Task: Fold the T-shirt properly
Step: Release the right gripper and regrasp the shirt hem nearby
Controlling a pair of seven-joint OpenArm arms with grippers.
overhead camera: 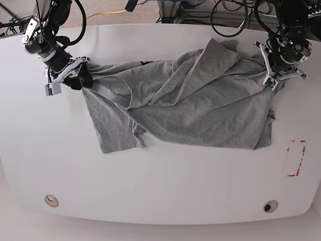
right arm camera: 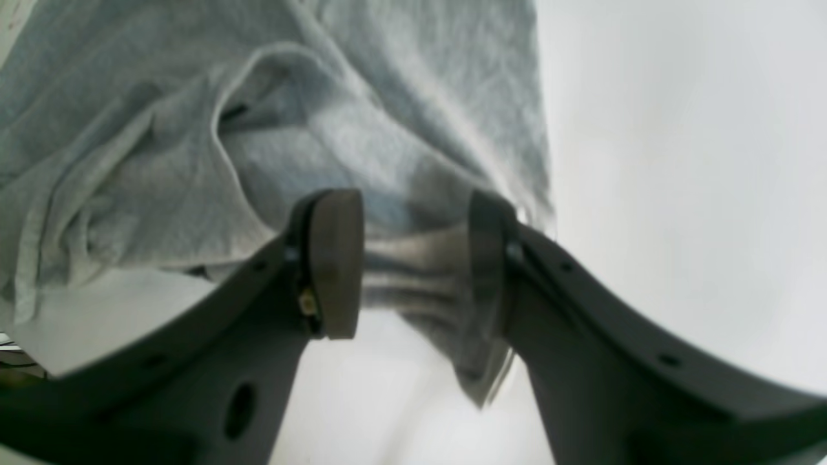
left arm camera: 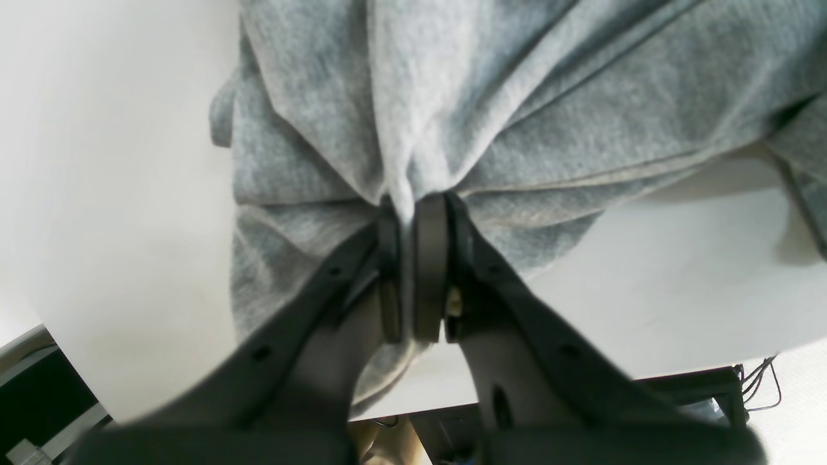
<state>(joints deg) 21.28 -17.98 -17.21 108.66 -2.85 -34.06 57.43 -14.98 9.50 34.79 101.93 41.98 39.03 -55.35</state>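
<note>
The light grey T-shirt (overhead camera: 200, 105) lies crumpled and partly folded over itself across the middle of the white table (overhead camera: 160, 191); no lettering shows. My left gripper (overhead camera: 271, 78) is at the shirt's right edge in the base view. In the left wrist view it (left arm camera: 407, 213) is shut on a pinched fold of the shirt (left arm camera: 517, 97). My right gripper (overhead camera: 84, 76) is at the shirt's left end. In the right wrist view its jaws (right arm camera: 413, 258) stand apart, with a bunched edge of the shirt (right arm camera: 161, 161) between the pads.
A red rectangular mark (overhead camera: 296, 158) is on the table at the right. Two round fittings (overhead camera: 50, 200) (overhead camera: 271, 206) sit near the front edge. Cables (overhead camera: 225, 15) lie behind the table's back edge.
</note>
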